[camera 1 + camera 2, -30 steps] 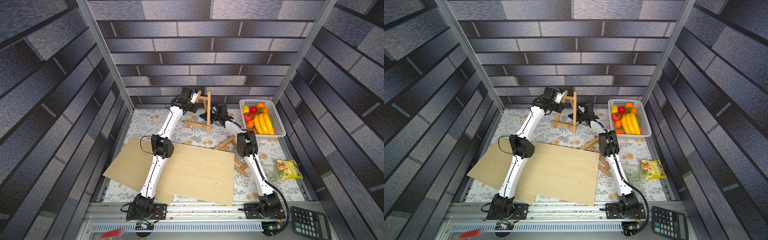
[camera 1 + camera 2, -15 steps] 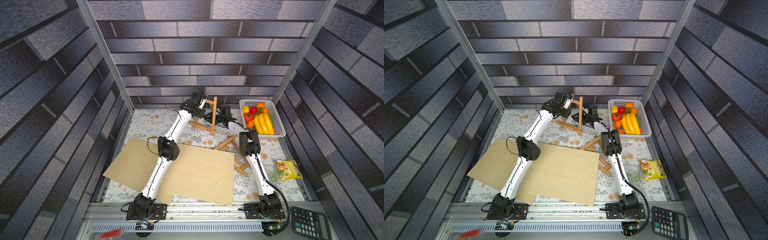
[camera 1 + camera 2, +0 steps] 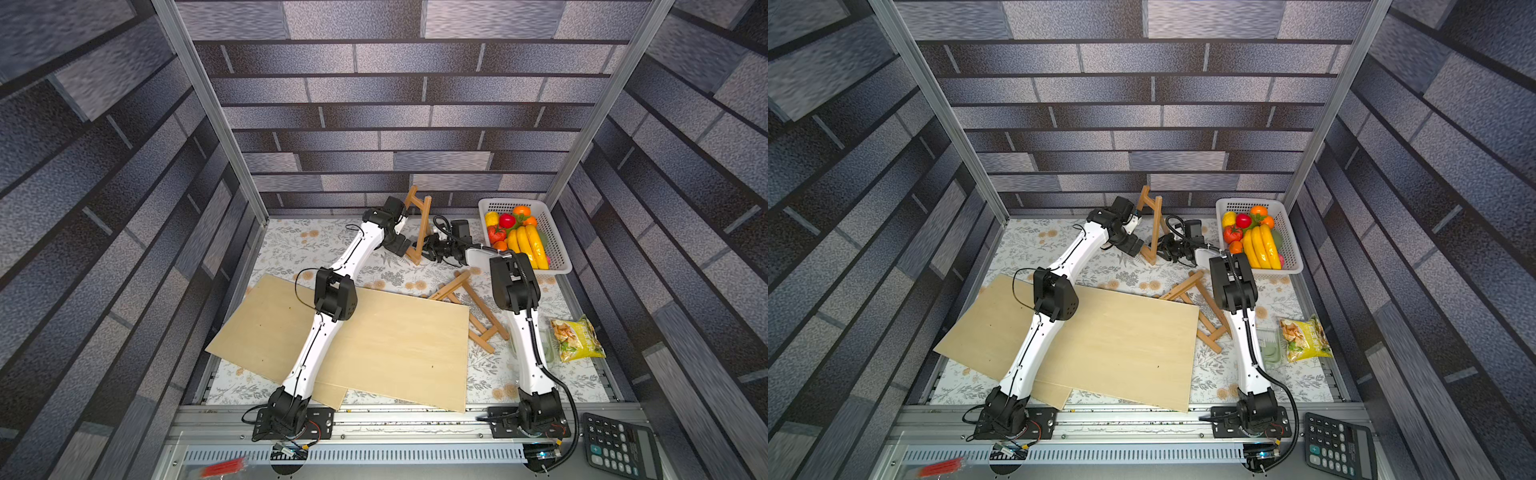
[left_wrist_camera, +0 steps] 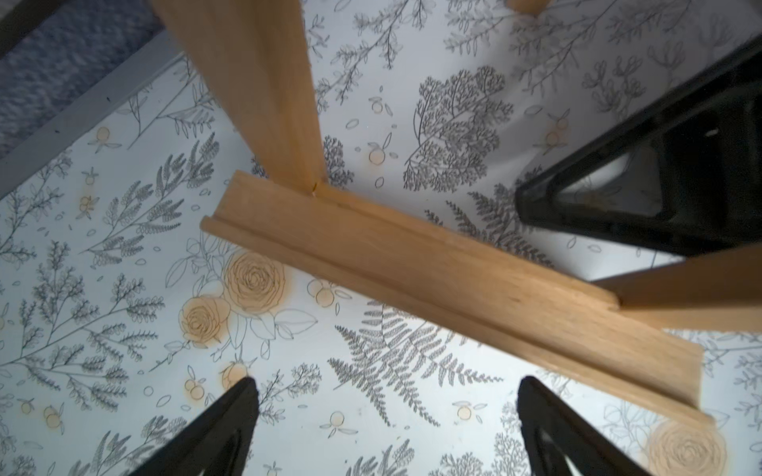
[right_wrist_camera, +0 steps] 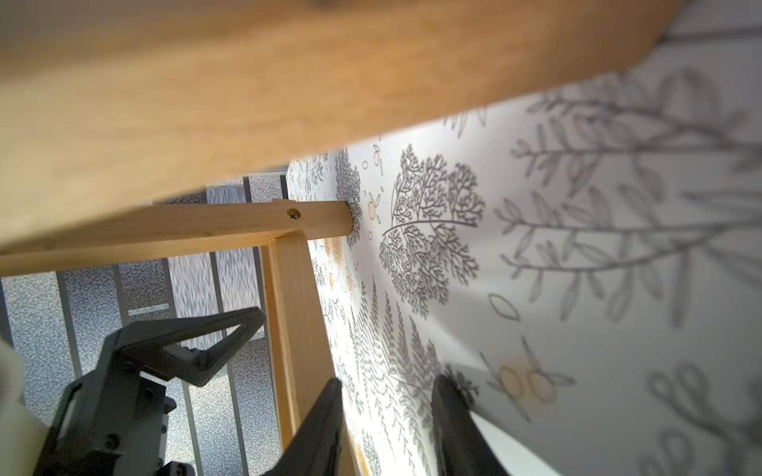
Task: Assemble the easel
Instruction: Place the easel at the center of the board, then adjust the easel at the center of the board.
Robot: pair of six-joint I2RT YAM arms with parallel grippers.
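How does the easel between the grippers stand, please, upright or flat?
Upright: the easel stands on its leg ends on the floral tablecloth.

Easel [image 3: 423,226] shifted rightwards; left fingers [image 4: 222,424] and right fingers [image 5: 321,424] have spread off it.

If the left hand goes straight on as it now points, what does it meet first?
Probably the easel's ledge, which crosses in front of the open left hand. Depth is unclear; it might pass over to the cloth.

Two easels [image 3: 420,226], two boards [image 3: 399,345], one basket [image 3: 505,205]
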